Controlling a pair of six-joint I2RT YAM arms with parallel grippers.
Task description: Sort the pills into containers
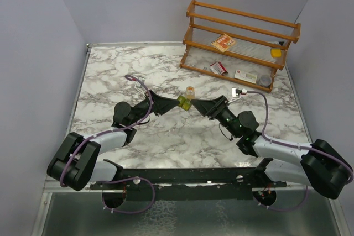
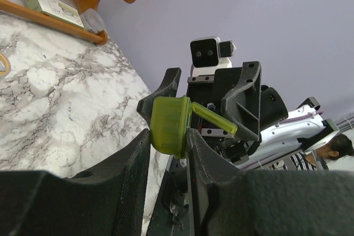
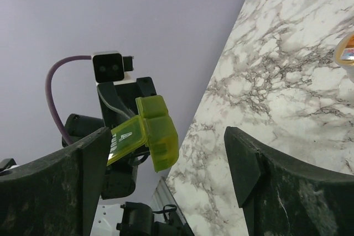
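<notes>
Presently: left gripper [image 2: 167, 143] clamped narrow on the pill box [image 2: 168, 122], one finger on each side; box held off the marble table [image 1: 110, 81], at the centre of the top view; its lid [image 2: 214, 120] hinged open, pointing toward the right arm; right gripper [image 3: 166, 147] spread wide, fingers either side of the box, contact not discernible; clear bottle [image 1: 190, 90] upright just above the two grippers in the top view, contents yellow-orange, single pills not resolvable; wooden rack [image 1: 243, 37] at upper right, cartons [image 1: 223, 43] on it.
</notes>
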